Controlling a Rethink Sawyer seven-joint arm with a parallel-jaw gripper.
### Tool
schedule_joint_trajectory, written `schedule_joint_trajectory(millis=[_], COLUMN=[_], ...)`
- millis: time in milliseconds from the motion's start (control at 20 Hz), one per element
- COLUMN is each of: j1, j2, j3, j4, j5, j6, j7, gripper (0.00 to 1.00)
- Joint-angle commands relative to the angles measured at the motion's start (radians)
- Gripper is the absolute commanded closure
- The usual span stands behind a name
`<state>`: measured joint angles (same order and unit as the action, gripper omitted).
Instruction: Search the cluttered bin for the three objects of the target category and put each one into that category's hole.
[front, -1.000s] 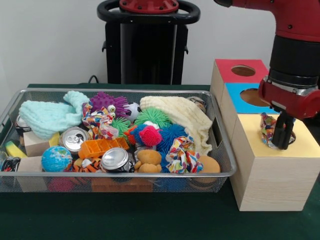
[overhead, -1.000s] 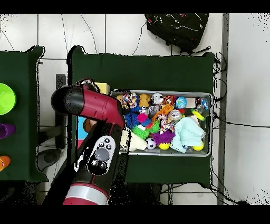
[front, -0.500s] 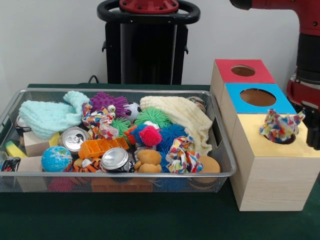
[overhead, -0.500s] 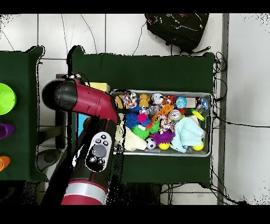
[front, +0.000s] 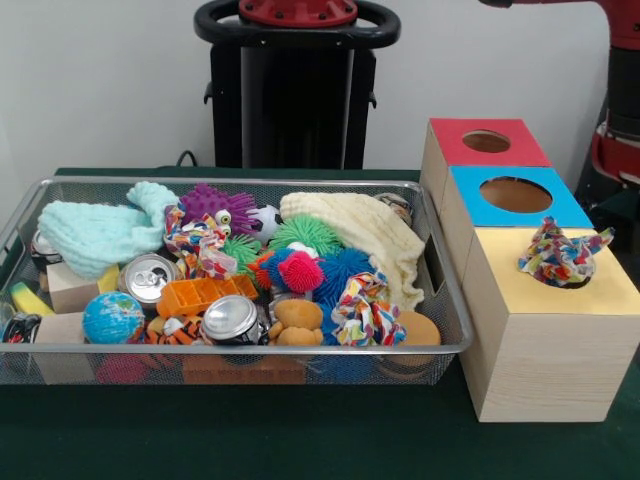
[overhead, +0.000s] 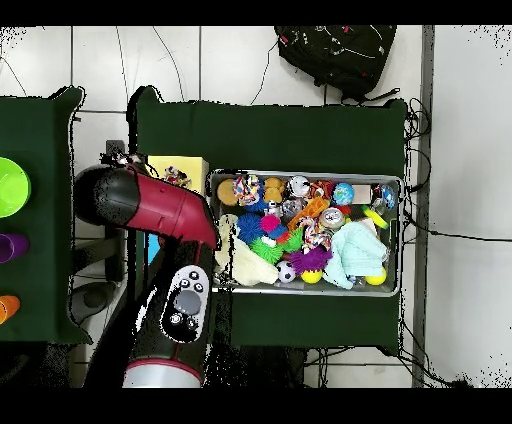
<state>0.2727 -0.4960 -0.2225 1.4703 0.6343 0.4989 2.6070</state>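
1 rag toy on yellow hole | arm now withdrawn

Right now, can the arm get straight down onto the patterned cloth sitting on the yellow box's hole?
Probably yes. The patterned cloth sits exposed on the yellow box, bunched over the hole with nothing above it. The arm is drawn off to the side; its gripper is out of view.

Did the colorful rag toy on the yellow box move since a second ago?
Yes. The colorful rag toy was pressed down by the gripper at the yellow box's hole; now it sits bunched up, sticking out of the hole.
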Motion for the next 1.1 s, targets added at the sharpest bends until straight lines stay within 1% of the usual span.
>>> schedule_joint_trajectory(millis=[50,100,200,300,400,500,700,800,900,950,1100], j1=[-0.012,-0.010,0.000,0.008,-0.007,-0.017,-0.069,-0.093,-0.104,-0.104,-0.113], j2=[-0.050,-0.058,-0.068,-0.077,-0.097,-0.096,-0.100,-0.096,-0.072,-0.053,0.027], j3=[0.055,0.041,0.005,-0.031,-0.033,-0.050,-0.079,-0.088,-0.080,-0.078,-0.060], j4=[0.215,0.234,0.230,0.210,0.198,0.156,0.080,0.025,0.000,-0.006,-0.040], j5=[-0.046,-0.058,-0.084,-0.109,-0.117,-0.138,-0.195,-0.218,-0.221,-0.220,-0.227], j6=[0.052,0.052,0.100,0.153,0.189,0.230,0.316,0.363,0.340,0.314,0.238], j7=[0.079,0.075,0.076,0.086,0.084,0.091,0.053,0.045,0.059,0.073,0.088], gripper=[1.00,1.00,1.00,1.00,1.00,1.00,1.00,1.00,1.00,1.00,1.00])
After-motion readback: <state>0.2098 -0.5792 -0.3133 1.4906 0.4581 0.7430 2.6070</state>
